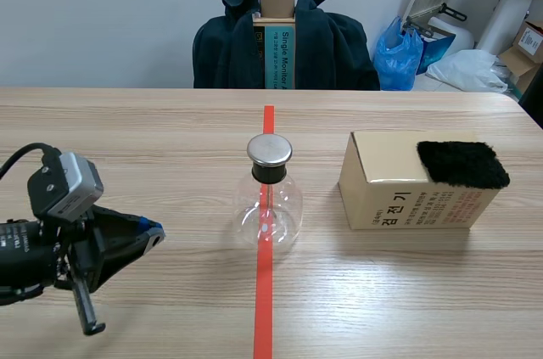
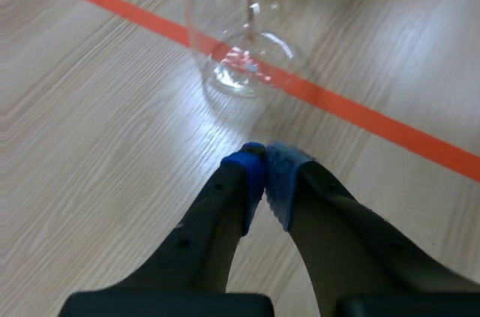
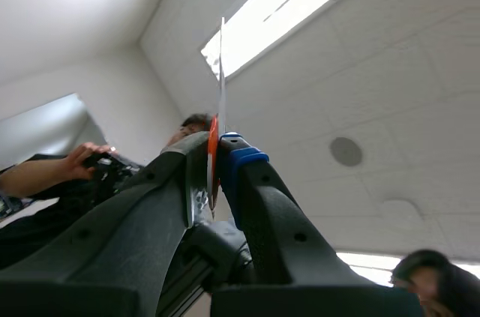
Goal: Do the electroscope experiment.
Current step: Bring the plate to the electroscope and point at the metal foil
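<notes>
**Operator:** Two grippers. How does each stand?

**Manual:** The left gripper (image 2: 264, 163) has its pads pressed together on nothing. The right gripper (image 3: 217, 145) is clamped on a thin strip (image 3: 222, 70). You see the strip edge-on, running straight out past the fingertips toward the ceiling (image 3: 390, 70).

**Operator:** Where is the flask?

**Manual:** The flask (image 1: 267, 206) stands upright on the tape line (image 1: 265, 308) at mid-table, with its metal cap (image 1: 270, 150) on top. It lies just ahead of the left gripper and does not touch it.

**Operator:** Which arm is nearer?

**Manual:** The left arm is nearer. The right gripper does not appear in the scene view, so you cannot place it against the flask.

**Operator:** What does the coming move turn on?

**Manual:** Probably the strip's axis. The strip points up, and the cap also faces up. Expect to tip the strip downward, either over the cap or first onto the fur (image 1: 462, 164). The fur lies on the box (image 1: 399, 198), to the right of the flask.
</notes>
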Available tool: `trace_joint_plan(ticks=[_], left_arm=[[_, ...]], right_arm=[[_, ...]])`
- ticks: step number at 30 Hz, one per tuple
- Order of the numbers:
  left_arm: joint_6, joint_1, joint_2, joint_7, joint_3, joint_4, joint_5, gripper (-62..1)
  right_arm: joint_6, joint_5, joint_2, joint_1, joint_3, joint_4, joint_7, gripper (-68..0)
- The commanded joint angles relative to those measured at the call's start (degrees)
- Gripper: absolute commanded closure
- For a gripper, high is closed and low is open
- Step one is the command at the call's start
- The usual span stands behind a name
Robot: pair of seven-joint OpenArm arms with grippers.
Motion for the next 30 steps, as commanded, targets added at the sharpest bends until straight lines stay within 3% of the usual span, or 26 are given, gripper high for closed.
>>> trace_joint_plan(ticks=[1,7,13,23,30], left_arm=[[-0.74,-2.25,1.51,-0.66,-0.04,-1.62,-0.81,-2.6],[-2.27,-10.08,7.02,-4.37,2.69,-14.47,-0.76,-2.8],[-2.25,-13.77,10.64,-8.33,6.97,-21.9,1.01,-2.8],[-0.66,-14.21,13.6,-13.33,9.66,-24.0,1.33,-2.8],[0.35,-14.19,14.23,-15.8,9.92,-24.0,1.31,-2.8]], right_arm=[[-0.81,1.31,0.98,0.55,0.87,1.46,-0.42,-0.6],[-0.37,3.87,0.98,0.55,2.69,7.26,-0.42,-0.7],[-0.31,4.87,0.96,0.57,2.71,10.75,-0.42,-0.7],[7.17,5.7,0.96,0.57,1.09,12.72,1.97,-0.7],[7.56,4.96,0.92,3.91,-6.93,12.39,-0.24,-0.7]])
